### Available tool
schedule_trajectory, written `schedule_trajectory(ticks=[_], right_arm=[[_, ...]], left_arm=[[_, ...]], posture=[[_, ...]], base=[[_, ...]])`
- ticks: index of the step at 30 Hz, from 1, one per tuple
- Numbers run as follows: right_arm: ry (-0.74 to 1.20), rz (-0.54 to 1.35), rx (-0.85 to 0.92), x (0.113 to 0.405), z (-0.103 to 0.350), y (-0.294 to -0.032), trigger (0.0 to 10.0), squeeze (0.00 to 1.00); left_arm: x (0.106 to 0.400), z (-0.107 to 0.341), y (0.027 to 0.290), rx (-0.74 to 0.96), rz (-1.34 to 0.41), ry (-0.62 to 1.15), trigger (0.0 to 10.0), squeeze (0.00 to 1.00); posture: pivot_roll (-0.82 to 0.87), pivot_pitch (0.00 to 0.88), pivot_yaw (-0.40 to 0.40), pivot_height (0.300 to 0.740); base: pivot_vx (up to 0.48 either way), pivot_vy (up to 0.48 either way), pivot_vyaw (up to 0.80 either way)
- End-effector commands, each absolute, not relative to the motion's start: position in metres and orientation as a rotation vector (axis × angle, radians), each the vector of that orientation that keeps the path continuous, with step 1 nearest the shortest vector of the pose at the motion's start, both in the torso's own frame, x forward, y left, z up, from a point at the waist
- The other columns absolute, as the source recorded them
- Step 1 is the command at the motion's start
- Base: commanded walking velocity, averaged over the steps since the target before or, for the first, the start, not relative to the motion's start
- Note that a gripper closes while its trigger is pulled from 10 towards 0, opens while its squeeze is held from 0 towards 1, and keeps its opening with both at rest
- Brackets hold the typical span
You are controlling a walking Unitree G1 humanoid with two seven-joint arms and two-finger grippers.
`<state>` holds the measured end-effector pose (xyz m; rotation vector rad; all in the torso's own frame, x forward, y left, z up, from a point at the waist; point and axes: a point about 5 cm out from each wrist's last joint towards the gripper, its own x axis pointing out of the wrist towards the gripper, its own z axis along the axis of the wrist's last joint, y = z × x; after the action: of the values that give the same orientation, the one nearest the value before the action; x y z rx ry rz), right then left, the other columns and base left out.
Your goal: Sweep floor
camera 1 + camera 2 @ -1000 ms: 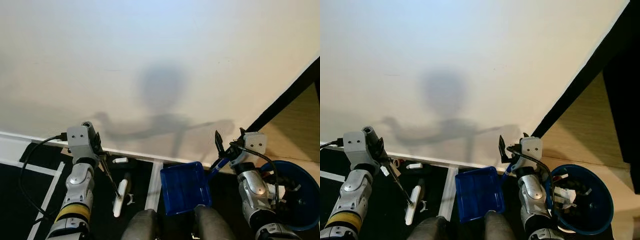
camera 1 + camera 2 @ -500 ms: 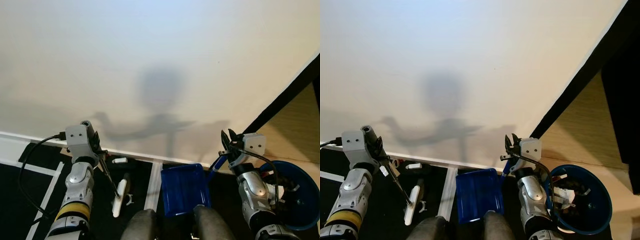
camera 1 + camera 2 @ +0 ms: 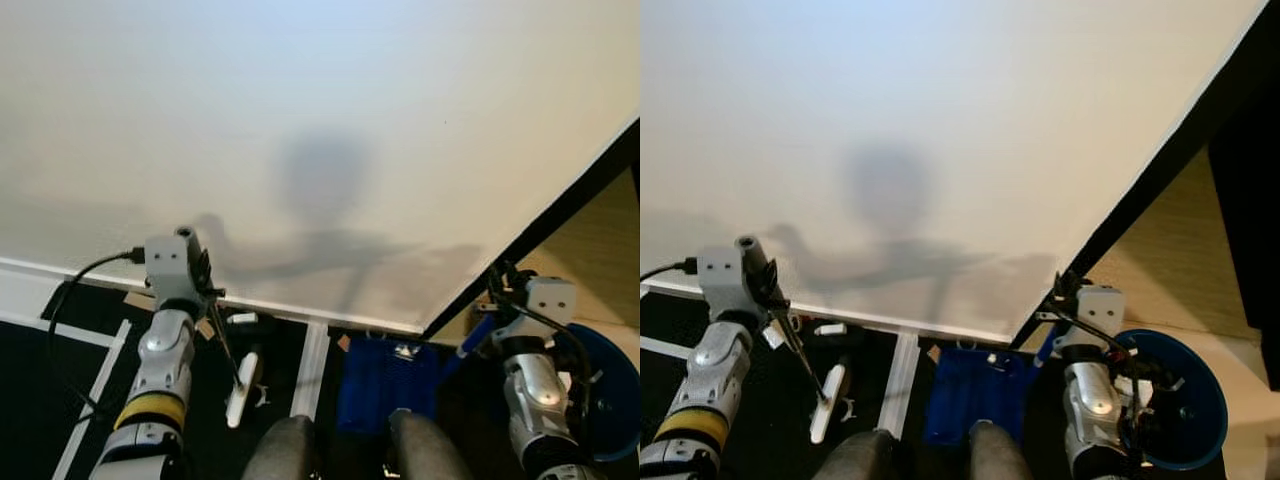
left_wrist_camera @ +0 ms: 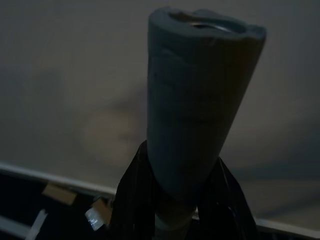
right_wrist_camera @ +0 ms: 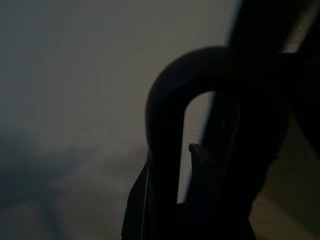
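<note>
My left gripper (image 3: 201, 274) is shut on the thin dark handle of a small broom, whose white head (image 3: 240, 396) rests on the dark floor near the baseboard. In the left wrist view, the handle's grey foam end (image 4: 200, 100) sticks up between the black fingers (image 4: 131, 200). At the right, my right gripper (image 3: 500, 282) is shut on the blue handle of the blue dustpan (image 3: 385, 385), which lies low on the floor with a few pale scraps (image 3: 405, 351) at its far edge. The dark loop of that handle (image 5: 167, 125) shows in the right wrist view.
A white wall (image 3: 320, 130) with a baseboard stands close ahead. A round blue bin (image 3: 1185, 400) holding rubbish sits at the right, beside pale wooden flooring (image 3: 590, 260). White tape lines (image 3: 310, 370) cross the dark floor. Small scraps (image 3: 240, 320) lie along the baseboard.
My right gripper has swung right toward the blue bin, taking the dustpan with it. The pan now lies partly in shadow. The left arm and broom have barely moved.
</note>
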<state>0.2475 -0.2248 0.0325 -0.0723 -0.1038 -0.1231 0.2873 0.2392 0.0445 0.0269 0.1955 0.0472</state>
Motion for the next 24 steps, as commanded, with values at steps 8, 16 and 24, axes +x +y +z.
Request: schedule_trajectory(ticks=[8, 16, 24], right_arm=[[-0.082, -0.204, -0.041, 0.246, 0.03, -0.233, 0.0, 0.0], [-0.035, -0.156, 0.029, 0.249, 0.023, -0.221, 0.0, 0.0], [0.0, -0.132, 0.045, 0.253, 0.019, -0.215, 0.0, 0.0]], left_arm=[[0.273, 0.023, 0.226, 0.032, -0.049, 0.307, 10.0, 0.0], [0.272, 0.036, 0.23, 0.023, -0.01, 0.243, 10.0, 0.0], [0.27, 0.045, 0.238, 0.053, -0.011, 0.213, 10.0, 0.0]], posture=[[0.05, 0.085, 0.003, 0.74], [0.08, 0.084, -0.012, 0.74], [0.12, 0.082, -0.034, 0.74]], base=[[0.0, 0.0, 0.0], [0.0, 0.18, 0.0], [0.0, 0.48, 0.0]])
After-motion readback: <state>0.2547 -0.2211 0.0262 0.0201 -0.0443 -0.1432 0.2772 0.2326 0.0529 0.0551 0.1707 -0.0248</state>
